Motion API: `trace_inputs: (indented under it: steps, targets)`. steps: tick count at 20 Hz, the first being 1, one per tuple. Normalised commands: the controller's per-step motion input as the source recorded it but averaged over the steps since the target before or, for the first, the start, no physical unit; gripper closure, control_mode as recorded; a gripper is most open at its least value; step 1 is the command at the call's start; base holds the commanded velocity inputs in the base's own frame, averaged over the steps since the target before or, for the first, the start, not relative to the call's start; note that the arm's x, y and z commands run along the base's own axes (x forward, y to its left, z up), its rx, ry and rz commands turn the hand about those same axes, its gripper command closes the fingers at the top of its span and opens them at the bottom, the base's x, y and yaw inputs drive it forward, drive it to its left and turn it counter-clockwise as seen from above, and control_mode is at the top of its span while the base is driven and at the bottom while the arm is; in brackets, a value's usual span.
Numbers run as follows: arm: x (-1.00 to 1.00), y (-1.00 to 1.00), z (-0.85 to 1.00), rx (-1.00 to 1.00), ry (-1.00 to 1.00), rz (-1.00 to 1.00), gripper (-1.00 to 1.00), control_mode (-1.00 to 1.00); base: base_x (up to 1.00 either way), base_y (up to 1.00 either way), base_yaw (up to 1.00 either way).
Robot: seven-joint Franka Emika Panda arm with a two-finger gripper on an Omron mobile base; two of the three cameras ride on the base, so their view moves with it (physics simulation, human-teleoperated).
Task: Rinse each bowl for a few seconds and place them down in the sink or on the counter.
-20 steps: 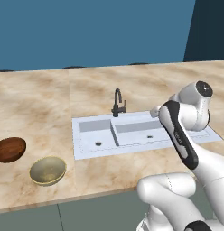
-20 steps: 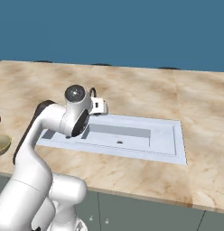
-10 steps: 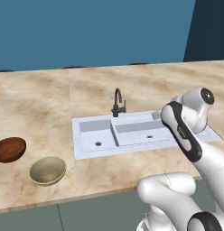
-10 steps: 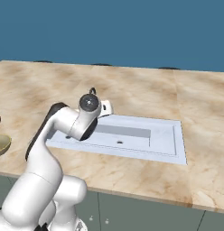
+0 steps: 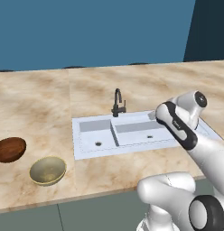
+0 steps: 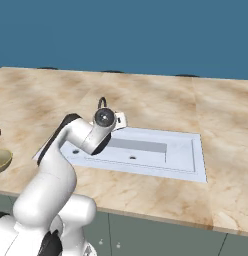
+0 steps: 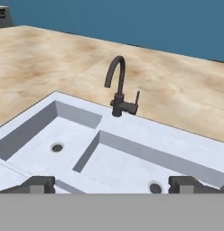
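The two bowls, a reddish-brown bowl (image 5: 10, 149) and an olive-gold bowl (image 5: 48, 170), are seen on the bench (image 5: 37, 108), just beside each other and well left of the sink (image 5: 86, 135). The claw (image 7: 111, 184) is held over the sink's near edge, facing the faucet (image 7: 119, 88), so a long leftward reach is judged necessary. The claw's jaws are spread wide and nothing is held.

Lying side by side on desk (image 5: 50, 99), well left of sink (image 5: 86, 151): two bowls (image 5: 10, 150). Standing behind sink divider: faucet (image 5: 117, 103).
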Motion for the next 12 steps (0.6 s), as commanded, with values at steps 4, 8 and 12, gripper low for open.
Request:
trace_inputs:
  steps: [4,8,12]
  targets:
    - [0.34,0.00,-0.01,0.01,-0.05,0.01,-1.00,-1.00,0.00,0.00,0.00]
    - [0.19,0.00,-0.04,0.02,-0.17,0.06,-1.00,-1.00,0.00,0.00,0.00]
    - [0.23,0.00,-0.04,0.00,-0.16,0.06,-1.00,-1.00,0.00,0.00,0.00]
